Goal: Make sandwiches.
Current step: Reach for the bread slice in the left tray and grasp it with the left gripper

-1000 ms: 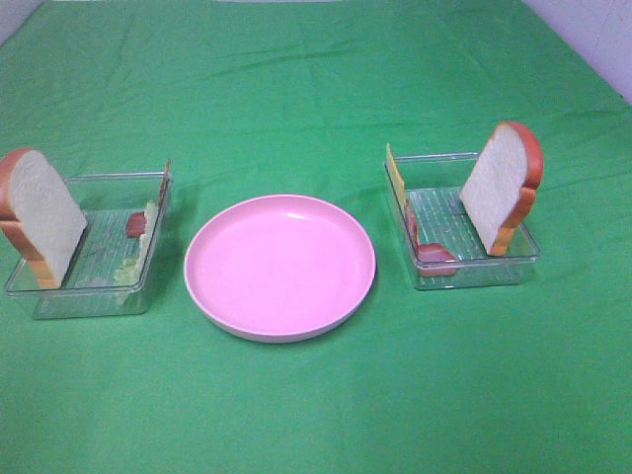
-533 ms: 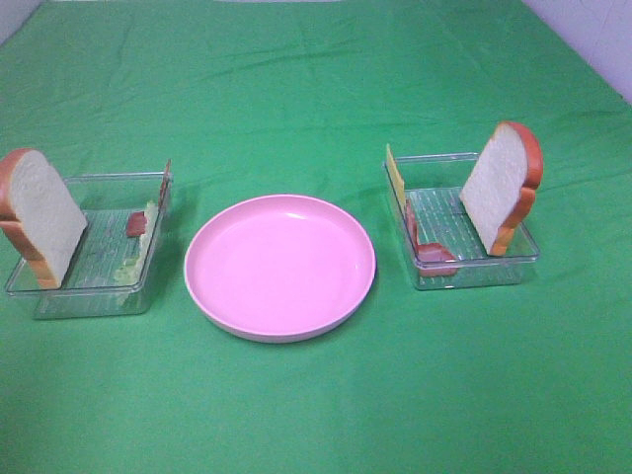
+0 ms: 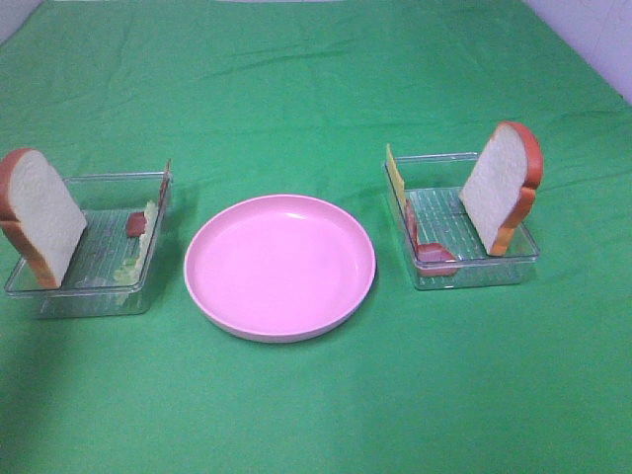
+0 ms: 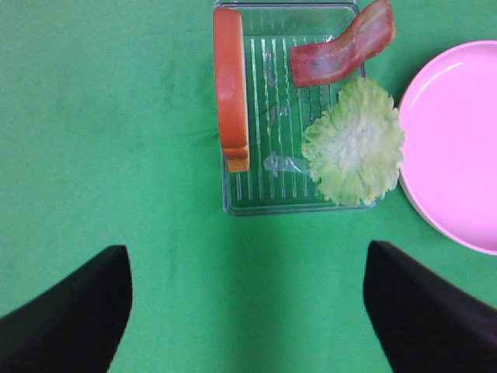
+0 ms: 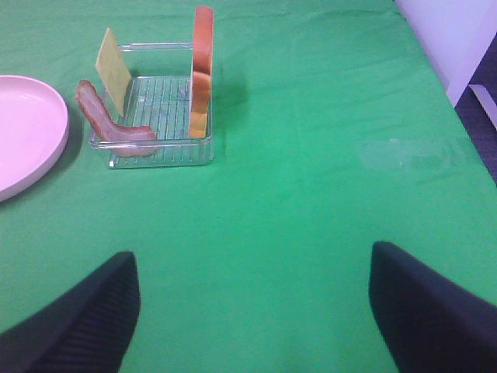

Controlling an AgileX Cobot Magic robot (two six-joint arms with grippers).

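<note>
Bread slice (image 3: 44, 212) stands against left tray (image 3: 94, 296) outer wall

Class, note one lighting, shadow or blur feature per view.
Exterior high: even light, faint shadow rims the pink plate. Left wrist: the left gripper is a dark, soft-edged silhouette. Right wrist: the bread slice throws a short shadow on the cloth.

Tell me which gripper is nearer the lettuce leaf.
Left. The left gripper hovers near the tray holding the lettuce leaf; the right gripper faces the other tray, across the pink plate.
</note>
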